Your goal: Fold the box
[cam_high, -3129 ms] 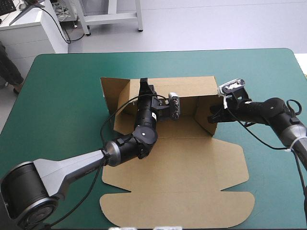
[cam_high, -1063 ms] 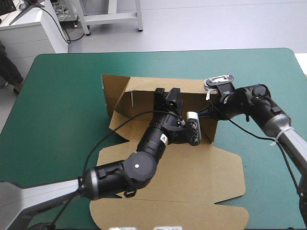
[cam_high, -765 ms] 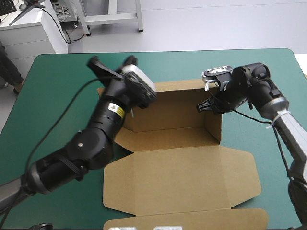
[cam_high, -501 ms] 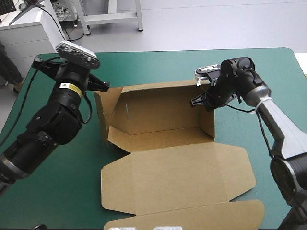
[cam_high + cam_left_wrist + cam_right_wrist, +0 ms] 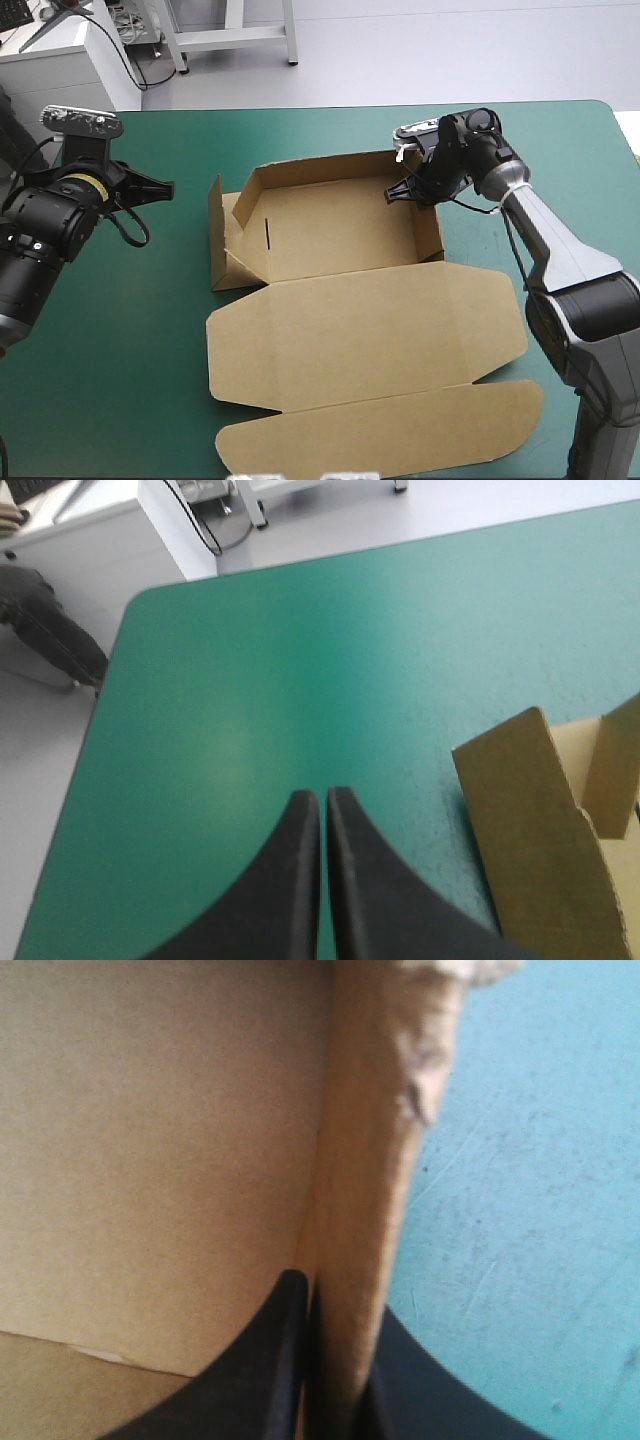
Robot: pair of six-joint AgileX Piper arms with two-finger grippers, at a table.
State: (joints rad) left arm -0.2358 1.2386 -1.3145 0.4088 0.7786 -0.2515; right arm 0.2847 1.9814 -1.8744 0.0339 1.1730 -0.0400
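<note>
On the teal-green surface the box sits centred, tray up, lid flat nearward; right hand pinches the far end of its right wall, left hand closed, empty, off left, and it's light, stiff board, I'd judge, best gripped at wall edges.

Box: brown board, paper-faced, matt, dry-looking; cut edges raw and thick. Wall pinched in right gripper: top edge dented, fibrous. Table cover: teal-green, matt, fine grain, pale scratches beside box in right wrist view. Left gripper: fingers black, matt, smooth, rubber or plastic by look. Right arm: grey shell, smooth, slight sheen.
</note>
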